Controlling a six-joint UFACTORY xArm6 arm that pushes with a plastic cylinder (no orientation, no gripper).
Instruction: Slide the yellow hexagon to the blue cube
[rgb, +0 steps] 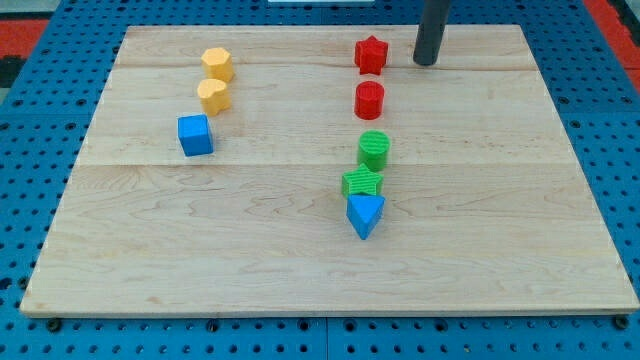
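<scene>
Your end effector is a bare dark rod grasping nothing; its upper part is cut off by the view's top, and my tip (426, 63) rests just right of the red star-shaped block (371, 55). On the pale wooden counter (200, 250), the yellow hexagon block (217, 64) sits near the blue cube (195, 135), with a yellow rounded block (213, 96), its shape unclear, between them. You'll find no readable writing.
</scene>
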